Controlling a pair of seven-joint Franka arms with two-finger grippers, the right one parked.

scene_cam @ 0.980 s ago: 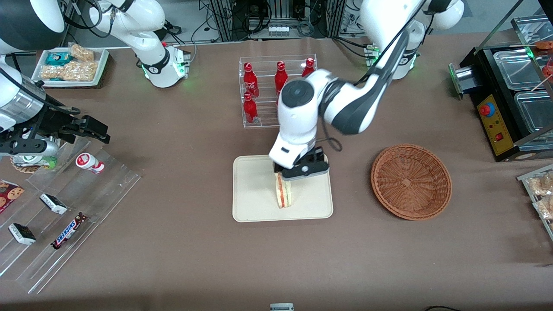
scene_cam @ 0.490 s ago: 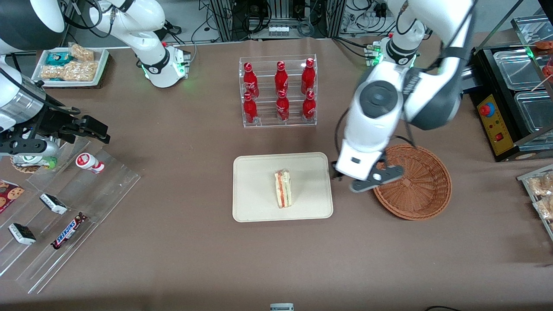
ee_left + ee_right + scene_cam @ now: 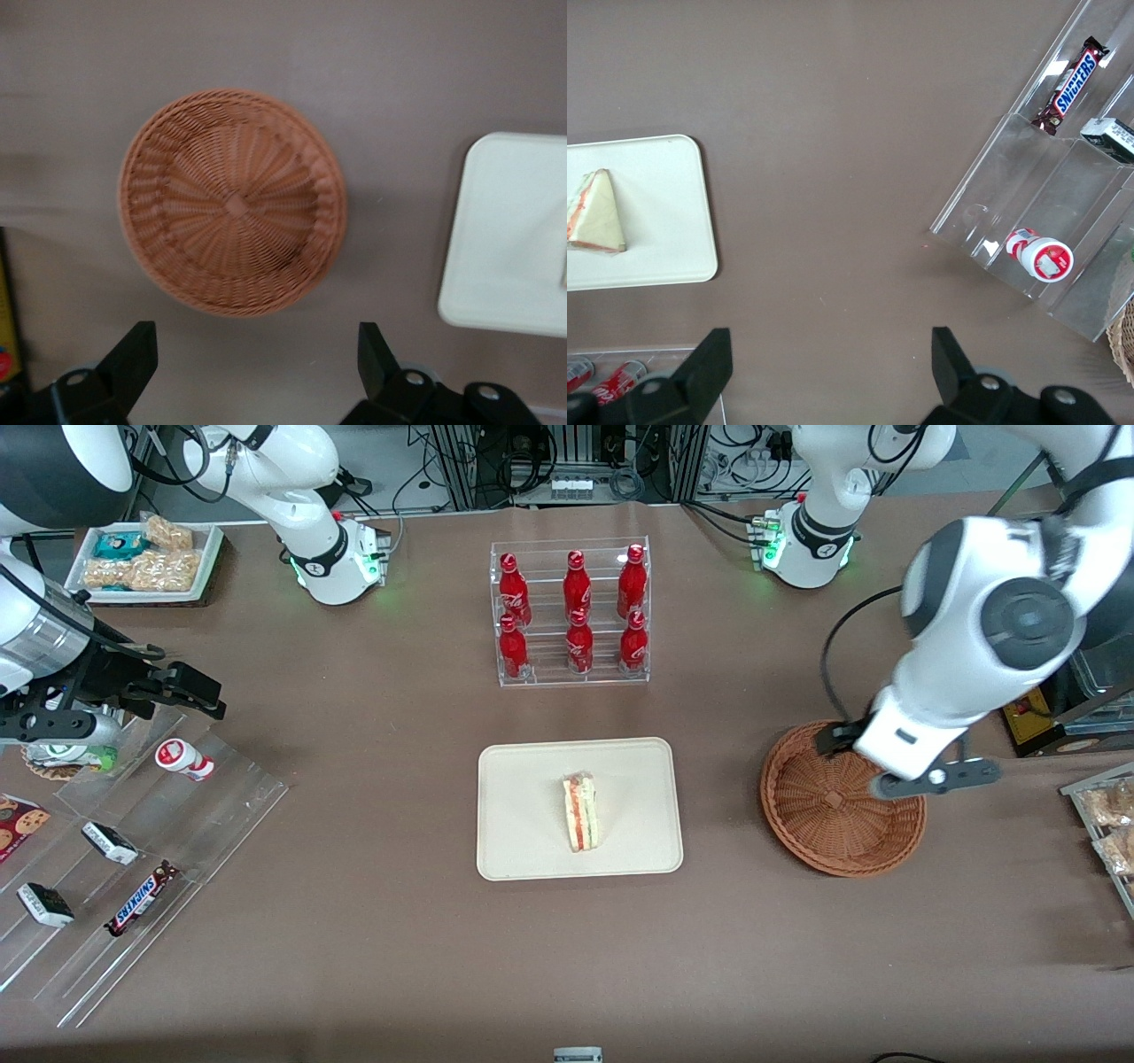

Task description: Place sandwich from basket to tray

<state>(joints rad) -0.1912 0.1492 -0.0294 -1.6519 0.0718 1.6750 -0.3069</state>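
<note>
I see the sandwich [image 3: 580, 824] standing on its edge on the tray [image 3: 523, 850], clear of everything. The basket [image 3: 824, 824] sits beside that tray, toward the working arm's end of the bench [image 3: 372, 957]. My tool [image 3: 257, 363] hangs above the basket, fingers [image 3: 133, 354] spread, holding nothing.

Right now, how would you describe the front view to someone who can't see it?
A sandwich stands on edge on a cream tray at the table's middle. Toward the working arm's end, the white arm's gripper hovers with open jaws, holding nothing, over the rim of an empty wicker basket.
</note>
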